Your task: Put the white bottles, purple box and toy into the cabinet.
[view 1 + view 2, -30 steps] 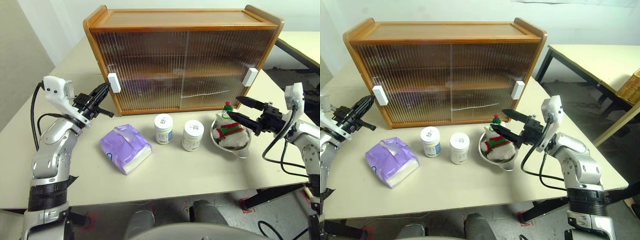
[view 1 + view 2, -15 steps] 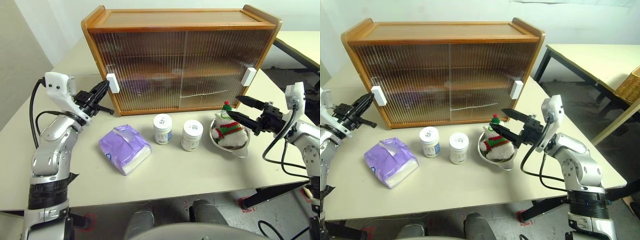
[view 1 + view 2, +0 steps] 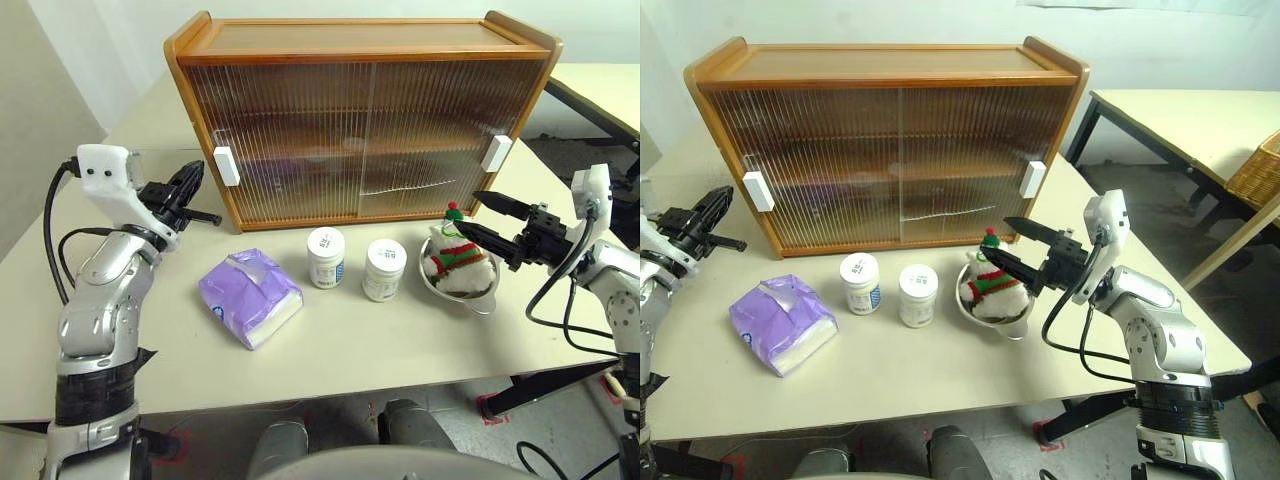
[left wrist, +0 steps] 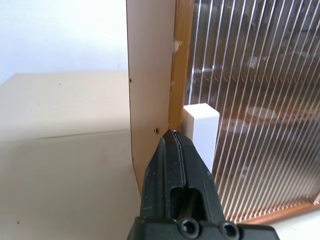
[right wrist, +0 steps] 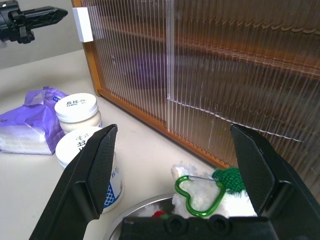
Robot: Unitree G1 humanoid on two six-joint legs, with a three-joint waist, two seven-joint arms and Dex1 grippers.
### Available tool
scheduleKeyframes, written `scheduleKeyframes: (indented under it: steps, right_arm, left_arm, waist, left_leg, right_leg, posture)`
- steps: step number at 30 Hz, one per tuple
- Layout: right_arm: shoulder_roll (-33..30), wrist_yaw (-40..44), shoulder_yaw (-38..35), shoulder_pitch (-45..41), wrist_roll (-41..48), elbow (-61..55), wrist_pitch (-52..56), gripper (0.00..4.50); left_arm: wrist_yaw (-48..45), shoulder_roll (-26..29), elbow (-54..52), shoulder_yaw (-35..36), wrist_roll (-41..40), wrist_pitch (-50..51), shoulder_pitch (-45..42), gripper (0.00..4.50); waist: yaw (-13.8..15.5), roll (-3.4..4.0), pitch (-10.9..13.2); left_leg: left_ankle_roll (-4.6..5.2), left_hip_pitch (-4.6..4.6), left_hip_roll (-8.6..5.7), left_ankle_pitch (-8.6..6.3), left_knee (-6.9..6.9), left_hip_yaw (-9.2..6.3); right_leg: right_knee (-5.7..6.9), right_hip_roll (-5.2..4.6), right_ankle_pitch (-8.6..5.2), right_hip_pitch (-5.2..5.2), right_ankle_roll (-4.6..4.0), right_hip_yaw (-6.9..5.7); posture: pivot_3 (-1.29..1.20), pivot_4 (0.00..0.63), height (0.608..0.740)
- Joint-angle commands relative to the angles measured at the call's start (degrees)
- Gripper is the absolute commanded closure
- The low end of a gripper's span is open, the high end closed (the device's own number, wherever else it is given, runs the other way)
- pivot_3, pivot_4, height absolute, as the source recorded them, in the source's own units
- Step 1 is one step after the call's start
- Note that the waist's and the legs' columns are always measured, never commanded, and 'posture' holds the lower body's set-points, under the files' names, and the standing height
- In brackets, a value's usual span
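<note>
On the table: all task items sit out in front of the closed cabinet.

Table (image 3: 400,340): pale cream top, carries everything below.

Cabinet (image 3: 365,35): orange-brown wood, two shelves, stands at the back of the table. Both ribbed sliding doors are shut and meet near the middle.

Left handle (image 3: 227,166): small white block at the left door's outer edge.

Right handle (image 3: 497,153): same kind of block at the right door's outer edge.

Purple box (image 3: 250,297): soft crinkly pack lying on the table in front of the cabinet's left end, left of the bottles and apart from them.

White bottles: two squat jars upright in front of the cabinet's middle, side by side but not touching. Left bottle (image 3: 326,257) stands a little nearer the cabinet than right bottle (image 3: 385,270).

Toy (image 3: 457,258): white plush with striped scarf and red-topped hat, sitting in a steel bowl (image 3: 483,298) right of the bottles. A green heart-shaped clip is on it in the right wrist view.

Left gripper (image 3: 188,182): fingers pressed together, holding nothing, tip aimed at the cabinet's left end just short of the left handle.

Right gripper (image 3: 480,216): fingers spread wide, empty, pointing left over the toy without touching it.
</note>
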Motion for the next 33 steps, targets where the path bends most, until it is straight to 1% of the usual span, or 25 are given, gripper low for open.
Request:
scheduleKeyframes:
  steps: [1,11,16,22,29,33]
  right_arm:
    - [-0.54,0.12,-1.26,0.73,0.41,-0.44,-0.04,0.0]
    - [-0.37,0.0,-2.08,1.56,0.35,-0.98,-0.18,0.0]
    - [-0.22,-0.07,-2.25,1.75,0.28,-1.03,-0.39,0.0]
    - [0.01,-0.15,-2.31,2.07,0.22,-1.01,-0.74,0.0]
    - [0.36,-0.3,-2.43,2.5,0.2,-0.94,-1.22,0.0]
    - [0.71,-0.51,-2.4,2.8,0.14,-1.07,-1.56,0.0]
  left_arm:
    - [0.24,-0.82,1.1,-1.16,0.8,0.57,-1.14,4.47]
    - [-3.91,-1.87,8.15,-2.43,1.32,-3.49,-2.65,4.47]
    - [-7.53,-2.06,11.96,-3.51,1.16,-6.08,-3.94,4.47]
    - [-11.48,-2.36,15.71,-4.78,1.12,-9.38,-5.1,4.47]
    - [-18.12,-2.74,22.37,-6.58,1.08,-14.64,-7.13,4.47]
    - [-19.65,-3.46,25.1,-8.3,2.01,-16.37,-9.22,4.47]
  waist:
    - [-0.11,0.0,0.0]
    - [-0.19,0.0,0.0]
    - [-0.3,0.0,0.0]
    - [-0.3,0.0,0.0]
    - [-0.34,0.0,0.0]
    - [-0.4,0.0,0.0]
  left_leg:
    - [0.01,0.0,0.0,0.0,0.0,0.0]
    - [0.02,0.01,0.0,-0.04,0.0,0.0]
    - [0.02,0.02,0.0,-0.04,0.04,0.01]
    - [0.05,-0.04,0.0,-0.07,0.04,0.0]
    - [0.12,-0.2,0.0,-0.12,0.07,0.0]
    - [0.14,-0.27,-0.01,-0.13,0.17,0.0]
  right_leg:
    - [0.0,0.0,0.0,0.0,0.0,0.0]
    - [0.0,0.0,0.0,0.01,0.0,0.02]
    - [0.0,0.0,-0.06,0.01,0.1,0.02]
    - [-0.01,0.0,-0.01,-0.01,0.02,0.03]
    - [-0.03,0.0,-0.02,-0.11,0.03,0.03]
    - [-0.05,0.0,-0.01,-0.11,0.03,0.03]
  posture:
    - [-0.2,0.0,0.74]
    - [-0.21,0.0,0.74]
    - [-0.22,0.0,0.74]
    - [-0.23,0.0,0.74]
    - [-0.24,0.0,0.74]
    - [-0.25,0.0,0.74]
